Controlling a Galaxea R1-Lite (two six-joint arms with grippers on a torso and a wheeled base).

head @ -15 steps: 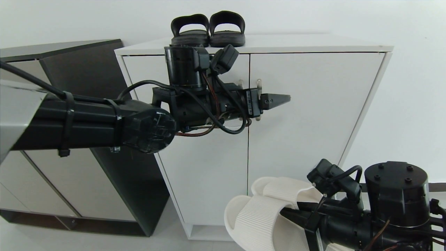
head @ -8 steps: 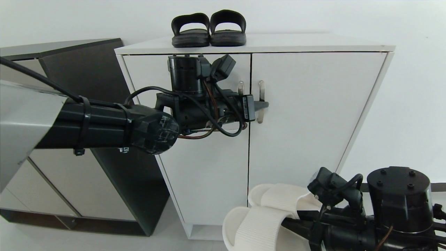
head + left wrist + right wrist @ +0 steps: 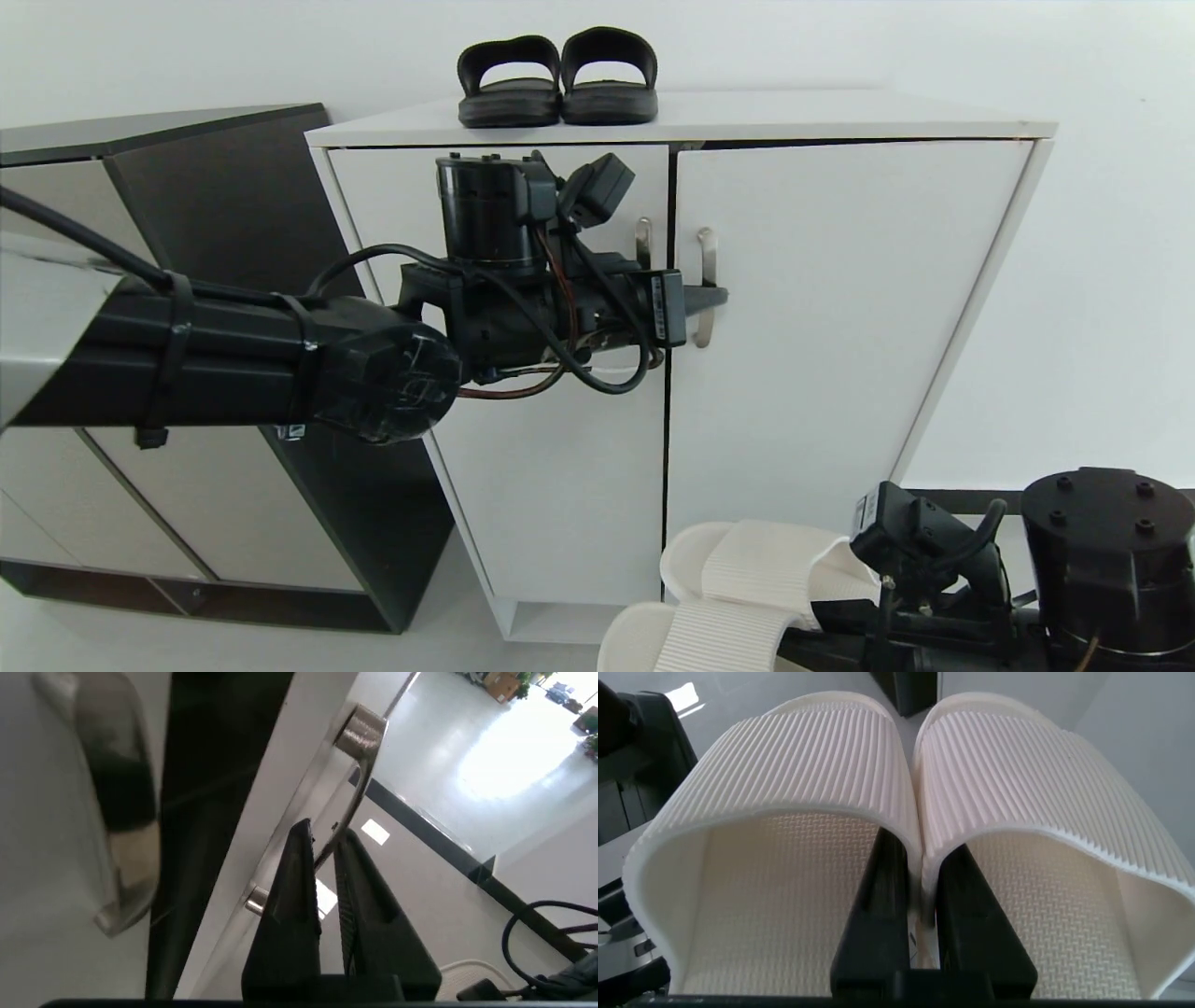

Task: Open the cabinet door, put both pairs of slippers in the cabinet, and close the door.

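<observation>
A: Where is the left pincer (image 3: 714,299)?
B: On the handle (image 3: 709,250) of the right door (image 3: 840,327), midway up the bar; the wrist view has its fingers (image 3: 297,868) pressed together on the thin metal, one each side.
A: How does the bar lie?
B: Upright, long axis up and down, just beside the seam with the left door (image 3: 551,485); the pincer comes in level from the robot's left and crosses it roughly square.
A: Is the door open?
B: A crack, I judge; a dark gap runs along its top edge and down the seam; the hinges look to be at the far right edge, so the pull goes toward the robot and swings rightward.
A: The slippers?
B: The black slippers (image 3: 557,79) stand side by side on top of the cabinet (image 3: 840,117), above the left door; the white slippers (image 3: 747,579) hang low before the right door, their inner walls pinched together in the right pincer (image 3: 920,854).
A: Which arm opens, then?
B: The left, being on the handle; the right sits below, and the swinging door may brush its load.
</observation>
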